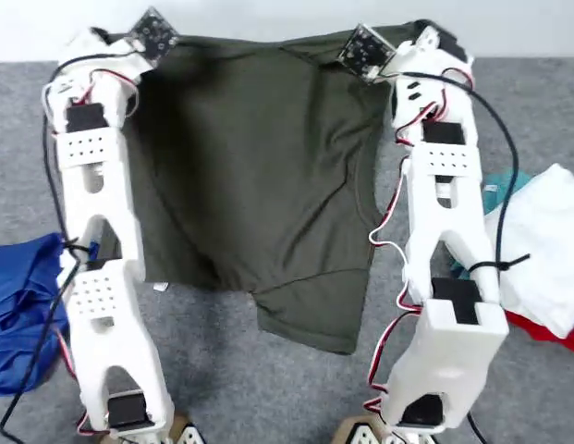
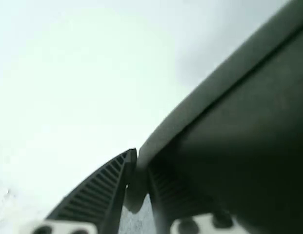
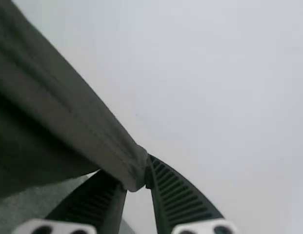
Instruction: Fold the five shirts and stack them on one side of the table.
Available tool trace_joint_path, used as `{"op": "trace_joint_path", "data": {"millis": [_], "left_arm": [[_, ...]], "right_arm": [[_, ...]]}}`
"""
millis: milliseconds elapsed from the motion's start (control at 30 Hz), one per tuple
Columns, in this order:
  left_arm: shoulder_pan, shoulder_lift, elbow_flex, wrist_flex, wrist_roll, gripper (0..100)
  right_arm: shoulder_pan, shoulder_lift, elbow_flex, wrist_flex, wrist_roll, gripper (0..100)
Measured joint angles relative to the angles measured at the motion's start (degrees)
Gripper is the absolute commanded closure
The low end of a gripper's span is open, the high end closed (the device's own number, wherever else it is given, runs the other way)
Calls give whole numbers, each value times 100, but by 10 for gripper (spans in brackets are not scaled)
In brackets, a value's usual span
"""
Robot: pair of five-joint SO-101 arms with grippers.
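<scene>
Olive shirt (image 1: 259,185) spans the gap between both arms. Its near edge sits low over the grey table (image 1: 268,388), with one flap sticking out toward the arm bases. We can't tell if that edge touches the table.

Blue shirt (image 1: 23,305) is bunched beside the left arm, near side. White shirt (image 1: 545,240) is crumpled beside the right arm, with red cloth (image 1: 545,331) showing under its near edge and teal cloth (image 1: 497,185) at its far side.

At the far end, we see the left gripper (image 2: 137,163) nearly closed, its ribbed fingers (image 2: 100,187) pinching a fold of the olive shirt's far edge. The right gripper (image 3: 141,173) is the same, clamped on a bunched bit of hemmed edge at the other corner.
</scene>
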Motion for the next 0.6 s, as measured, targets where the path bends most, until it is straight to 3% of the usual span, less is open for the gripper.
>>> {"op": "trace_joint_path", "data": {"millis": [300, 600], "left_arm": [[79, 1064, -1688, 1714, -396, 994], [-229, 1204, -2347, 3719, -475, 994]], "right_arm": [[35, 0, 0, 211, 0, 989], [-158, -870, 0, 3288, -105, 989]]}}
